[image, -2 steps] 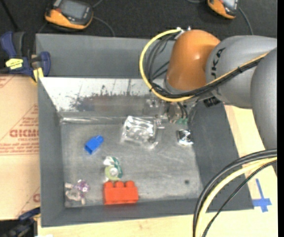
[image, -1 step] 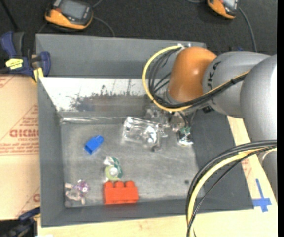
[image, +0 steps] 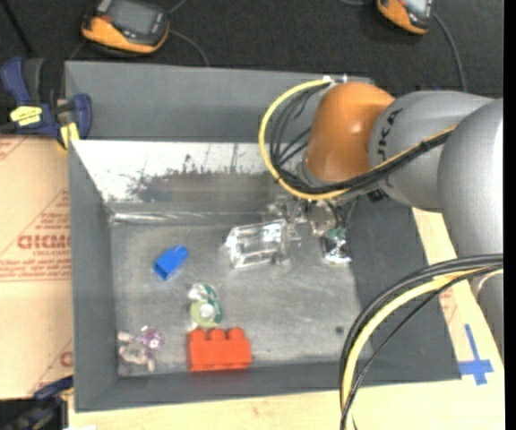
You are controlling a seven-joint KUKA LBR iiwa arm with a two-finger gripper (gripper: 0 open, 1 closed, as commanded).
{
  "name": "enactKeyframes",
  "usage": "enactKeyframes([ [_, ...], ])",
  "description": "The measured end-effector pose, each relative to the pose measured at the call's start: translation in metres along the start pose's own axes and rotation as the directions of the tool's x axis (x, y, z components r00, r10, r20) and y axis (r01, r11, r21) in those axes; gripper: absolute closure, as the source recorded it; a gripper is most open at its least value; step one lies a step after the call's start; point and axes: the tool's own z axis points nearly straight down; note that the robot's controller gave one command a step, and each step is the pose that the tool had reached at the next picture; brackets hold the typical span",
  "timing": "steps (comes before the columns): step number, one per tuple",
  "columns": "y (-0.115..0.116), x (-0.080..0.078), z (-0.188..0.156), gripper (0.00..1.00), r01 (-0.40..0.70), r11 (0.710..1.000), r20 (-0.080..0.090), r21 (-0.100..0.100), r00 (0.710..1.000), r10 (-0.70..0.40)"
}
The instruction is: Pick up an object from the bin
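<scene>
Gripper point(image: 305, 222) hangs low right of the middle of the bin point(image: 285, 316); whether it is parted or closed, I cannot tell. Touching its left side lies a clear, glassy, boxy plastic piece point(image: 256, 245).

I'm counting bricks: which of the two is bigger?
The red brick, low in the view; the blue brick above-left of it is much smaller.

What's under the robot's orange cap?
Below the orange cap, the hand sits beside a clear plastic thing, with a small green and silver thing nearby. The bin floor right under the cap is hidden.
</scene>
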Motion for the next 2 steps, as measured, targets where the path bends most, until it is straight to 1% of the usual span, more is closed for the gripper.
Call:
enactKeyframes([
  [1,0.000,0.000,0.000,1.00,0.000,1.000,0.000,0.000,1.000,0.000],
  [2,0.014,-0.003,-0.156,1.00,0.009,1.000,0.003,0.002,1.000,-0.009],
])
